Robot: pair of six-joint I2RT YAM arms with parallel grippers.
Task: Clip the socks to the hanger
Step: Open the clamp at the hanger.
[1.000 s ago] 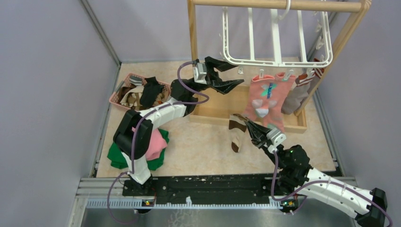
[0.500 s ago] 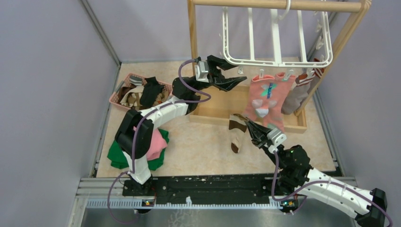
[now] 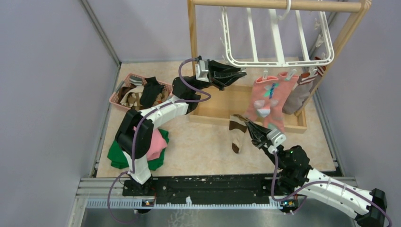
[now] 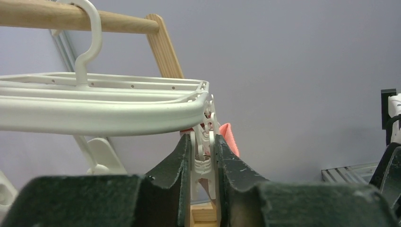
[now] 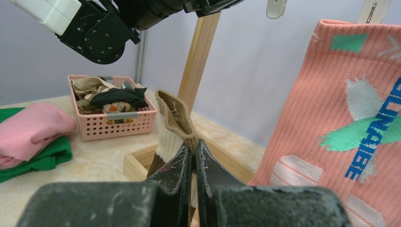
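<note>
Below the hanger [image 3: 279, 63], left claw [image 4: 203, 142] grips a clip [image 4: 204, 166], right claw [image 5: 194, 152] a striped sock [image 5: 174, 113], near blue-lettered pink sock [image 5: 326, 113].

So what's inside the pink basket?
The pink slotted plastic basket holds a black fabric sock on top, with cream and brown fabric socks beside it. Whatever lies beneath them is covered.

Pink basket [image 5: 108, 125] by surface's left edge, far half. Pink cloth [image 3: 153, 144] lying atop green cloth [image 3: 117, 157], near-left corner. Wooden frame stand [image 3: 192, 38] upright, far-right.
</note>
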